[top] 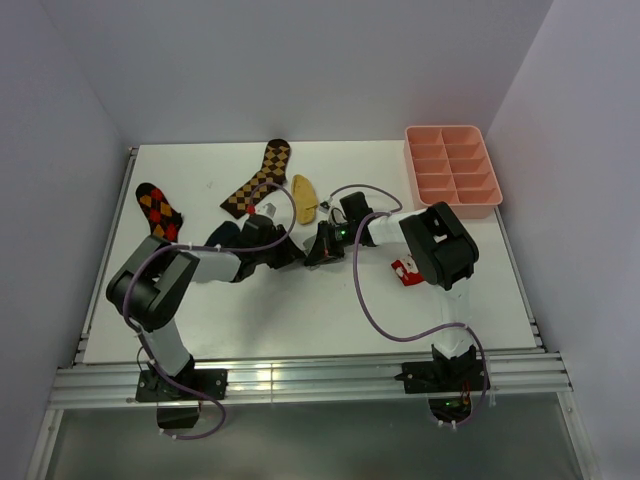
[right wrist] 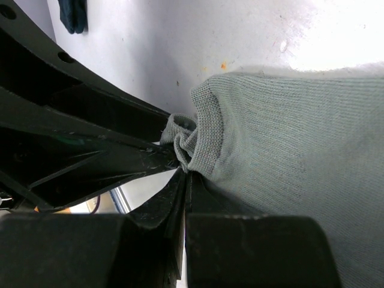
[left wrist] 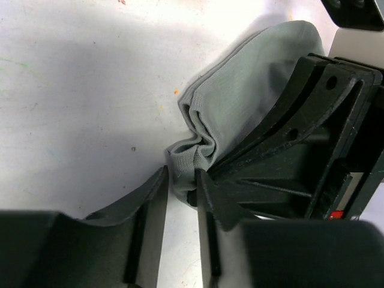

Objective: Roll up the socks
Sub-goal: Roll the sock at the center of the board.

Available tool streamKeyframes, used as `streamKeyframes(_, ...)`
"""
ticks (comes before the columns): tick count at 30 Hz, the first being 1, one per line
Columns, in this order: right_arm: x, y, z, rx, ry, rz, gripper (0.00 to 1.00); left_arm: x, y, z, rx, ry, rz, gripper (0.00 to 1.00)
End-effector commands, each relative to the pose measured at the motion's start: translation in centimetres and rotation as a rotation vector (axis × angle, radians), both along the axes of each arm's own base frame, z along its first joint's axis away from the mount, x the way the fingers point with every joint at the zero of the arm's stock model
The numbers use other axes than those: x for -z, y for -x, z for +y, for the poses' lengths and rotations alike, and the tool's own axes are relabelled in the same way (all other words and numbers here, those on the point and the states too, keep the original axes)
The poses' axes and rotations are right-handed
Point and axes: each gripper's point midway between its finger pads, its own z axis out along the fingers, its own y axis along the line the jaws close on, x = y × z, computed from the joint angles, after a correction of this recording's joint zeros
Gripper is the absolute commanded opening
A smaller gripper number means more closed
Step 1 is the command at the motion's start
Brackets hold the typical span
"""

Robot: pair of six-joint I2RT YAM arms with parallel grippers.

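The small plain grey ankle sock [left wrist: 252, 90] lay mid-table, its cuff bunched between the two grippers. The left gripper [left wrist: 182, 180] stood narrow around that bunch. The right gripper [right wrist: 185, 174] was shut, tips at the cuff fold. Little fabric sat between the left jaws, so it might slip out, or the crowded fingers might foul each other. Bare white table [top: 300, 320] lay toward the bases, and the mustard yellow ankle sock [top: 305, 198] lay near on the far side.

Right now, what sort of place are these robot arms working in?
Most likely a robotics lab test cell: a white table enclosed by plain white panels, an aluminium mounting rail along its near edge, and a pink divided tray.
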Motion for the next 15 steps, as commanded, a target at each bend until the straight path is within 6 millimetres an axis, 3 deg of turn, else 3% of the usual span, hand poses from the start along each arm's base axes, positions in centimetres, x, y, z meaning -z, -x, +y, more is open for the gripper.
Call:
streamKeyframes(1, 2.3, 0.0, -1.0, 0.013, 0.075, 0.019, 0.00, -0.3, -0.7, -0.6, 0.010, -0.002, -0.024, 0.31)
streamKeyframes(4, 2.4, 0.0, -1.2, 0.011, 0.091, 0.019, 0.00, 0.0, -0.8, -0.6, 0.005, -0.006, -0.018, 0.28)
streamKeyframes(9, 2.0, -0.4, -1.4, 0.017, 0.118, -0.025, 0.04, 0.3, -1.0, -0.6, -0.003, -0.018, -0.010, 0.07)
streamKeyframes(11, 1.5, -0.4, -1.4, 0.008, 0.133, -0.057, 0.09, 0.5, -0.9, -0.5, -0.003, -0.024, -0.004, 0.00)
streamKeyframes(15, 0.3, -0.8, -1.6, 0.019, 0.191, -0.153, 0.26, 0.2, -1.0, -0.4, -0.004, -0.040, -0.006, 0.00)
